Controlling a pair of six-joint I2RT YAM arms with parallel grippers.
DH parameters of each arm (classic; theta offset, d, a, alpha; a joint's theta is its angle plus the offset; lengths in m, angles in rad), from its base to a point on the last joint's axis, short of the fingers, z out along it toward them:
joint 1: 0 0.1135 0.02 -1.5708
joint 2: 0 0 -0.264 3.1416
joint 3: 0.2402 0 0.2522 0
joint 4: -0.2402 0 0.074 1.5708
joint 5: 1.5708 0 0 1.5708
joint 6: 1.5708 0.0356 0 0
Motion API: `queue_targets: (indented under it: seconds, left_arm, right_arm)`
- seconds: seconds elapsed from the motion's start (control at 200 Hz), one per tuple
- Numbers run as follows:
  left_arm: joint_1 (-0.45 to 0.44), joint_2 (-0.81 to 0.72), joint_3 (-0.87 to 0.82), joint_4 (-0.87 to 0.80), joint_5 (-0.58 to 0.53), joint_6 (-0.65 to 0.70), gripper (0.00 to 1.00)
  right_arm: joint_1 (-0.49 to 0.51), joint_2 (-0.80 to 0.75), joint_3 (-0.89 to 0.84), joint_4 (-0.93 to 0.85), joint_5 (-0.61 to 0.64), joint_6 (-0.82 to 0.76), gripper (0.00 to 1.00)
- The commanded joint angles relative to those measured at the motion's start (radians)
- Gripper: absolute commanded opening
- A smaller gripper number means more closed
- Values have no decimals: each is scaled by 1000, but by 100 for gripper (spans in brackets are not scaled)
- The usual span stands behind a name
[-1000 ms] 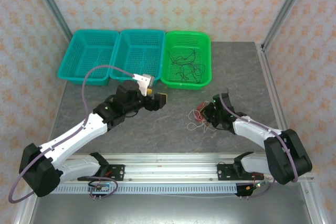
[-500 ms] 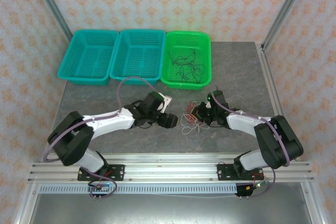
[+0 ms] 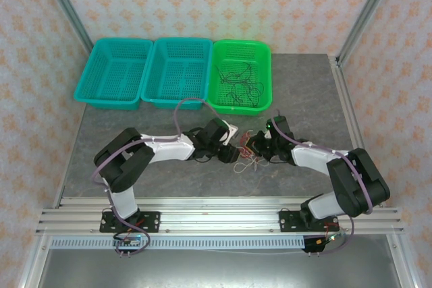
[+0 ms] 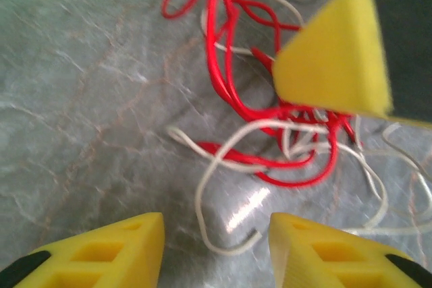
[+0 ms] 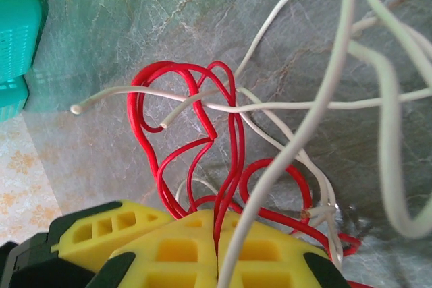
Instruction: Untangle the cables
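Note:
The cables [image 3: 244, 158] are a small knot of red and white wires on the grey table, between my two grippers. My left gripper [image 3: 228, 152] sits low at the knot's left side. In the left wrist view its jaws [image 4: 216, 234] stand open, with a loose white wire end [image 4: 202, 200] lying between them and touching neither finger. The red loops [image 4: 226, 79] lie just beyond. My right gripper [image 3: 260, 145] is at the knot's right side. Its yellow fingers [image 5: 217, 237] are shut on red strands [image 5: 229, 146], and white wires [image 5: 324, 99] cross over them.
A green basket [image 3: 217, 104] holding thin black wires stands at the back, just behind the grippers. Two teal baskets [image 3: 113, 72] [image 3: 177, 69] stand to its left. The right gripper's yellow finger [image 4: 337, 59] shows close above the knot in the left wrist view.
My left arm has swung right and down from near the baskets to the knot, and its jaws have narrowed. The right gripper shifted slightly left with the cables, then held still.

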Motion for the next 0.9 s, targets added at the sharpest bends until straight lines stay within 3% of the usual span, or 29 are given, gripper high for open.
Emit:
queue_targets:
  seconds: [0.0, 0.14, 0.285, 0.515, 0.676, 0.896]
  left_arm:
    - [-2, 37, 57, -43, -89, -5, 39]
    - [-3, 83, 99, -76, -81, -4, 24]
    - [-3, 81, 98, -76, -74, -1, 0]
    - [8, -55, 19, -69, -135, -5, 0]
    - [42, -224, -53, -161, -279, 19, 0]
    - [170, -533, -175, -226, -386, -48, 0]
  right_arm:
    - [6, 6, 33, -26, -2, -19, 6]
    - [5, 0, 30, -54, 21, -14, 6]
    - [5, -13, 34, -111, 104, 0, 7]
    - [-43, -109, -3, -323, 428, 96, 8]
    - [-201, -230, -90, -361, 470, 128, 6]
    - [-378, -353, -100, -479, 525, 71, 6]
